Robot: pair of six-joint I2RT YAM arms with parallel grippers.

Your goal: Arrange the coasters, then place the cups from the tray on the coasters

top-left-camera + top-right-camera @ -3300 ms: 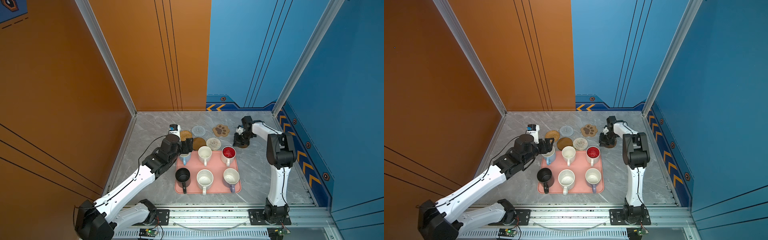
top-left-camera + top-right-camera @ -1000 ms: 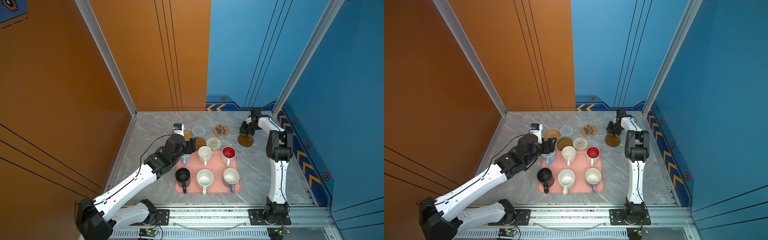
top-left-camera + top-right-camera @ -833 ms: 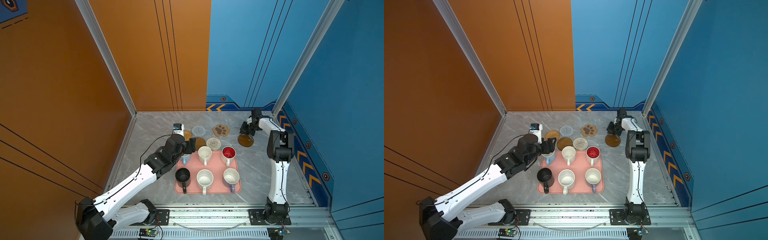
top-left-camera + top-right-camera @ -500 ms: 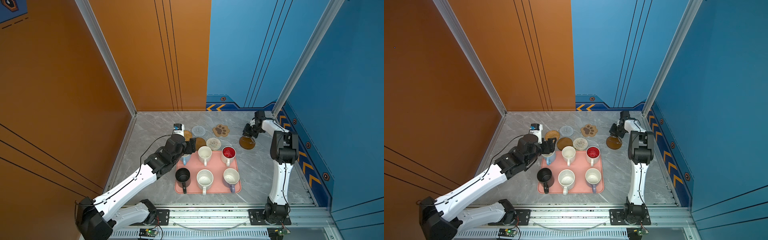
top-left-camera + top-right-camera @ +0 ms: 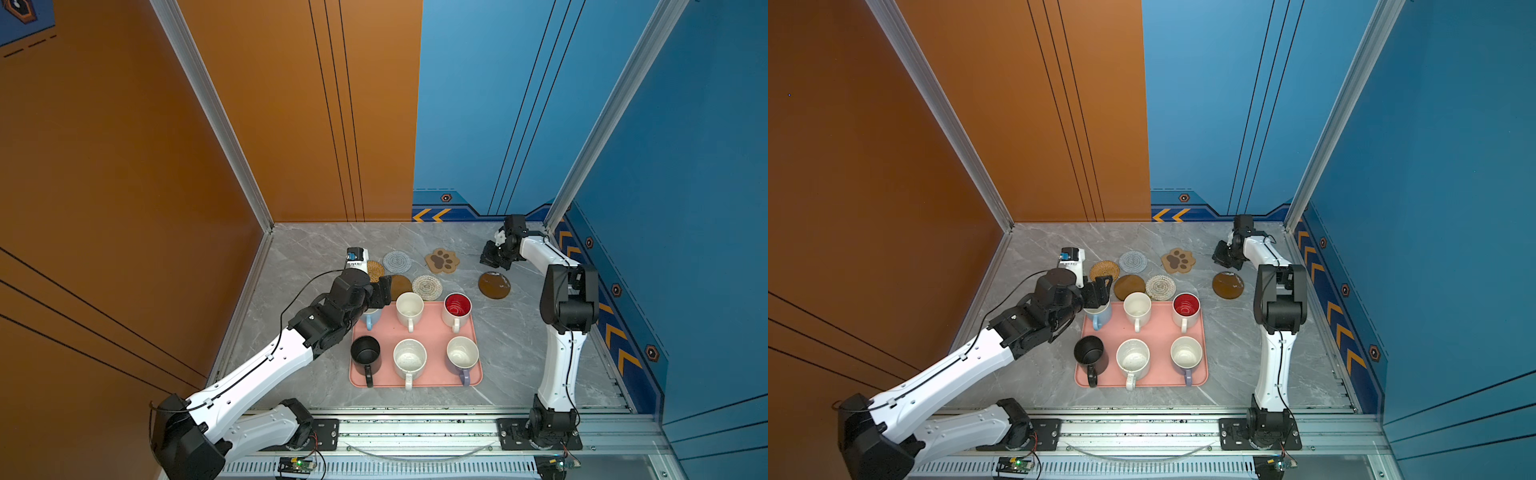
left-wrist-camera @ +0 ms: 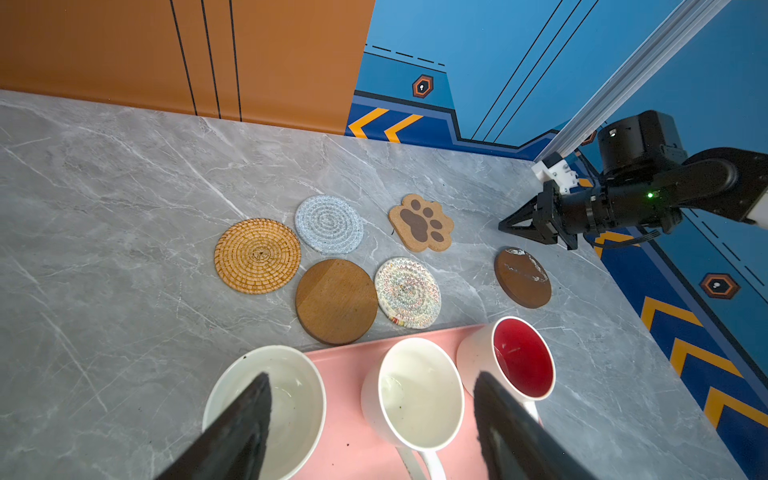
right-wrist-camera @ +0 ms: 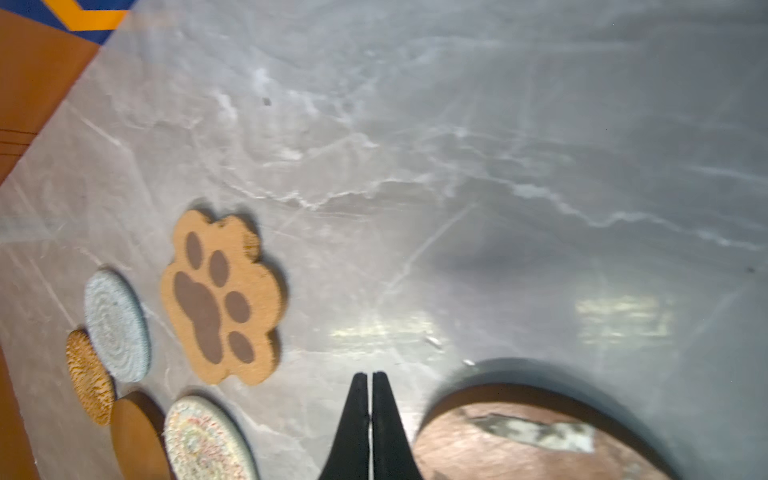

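Change: right gripper [image 5: 489, 259] shut, empty, pulled back toward rear corner; brown coaster [image 5: 494, 285] lies flat near tray [image 5: 434, 332], a little further right than before. Left gripper [image 5: 1104, 286] unchanged, open above light blue cup [image 5: 1099, 316] on tray.

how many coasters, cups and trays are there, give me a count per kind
coasters: 6 (orange rattan, grey woven, beige woven, brown, second brown, paw print)
cups: 6 (black, light blue, white, red-inside, speckled, lavender)
tray: 1
total: 13
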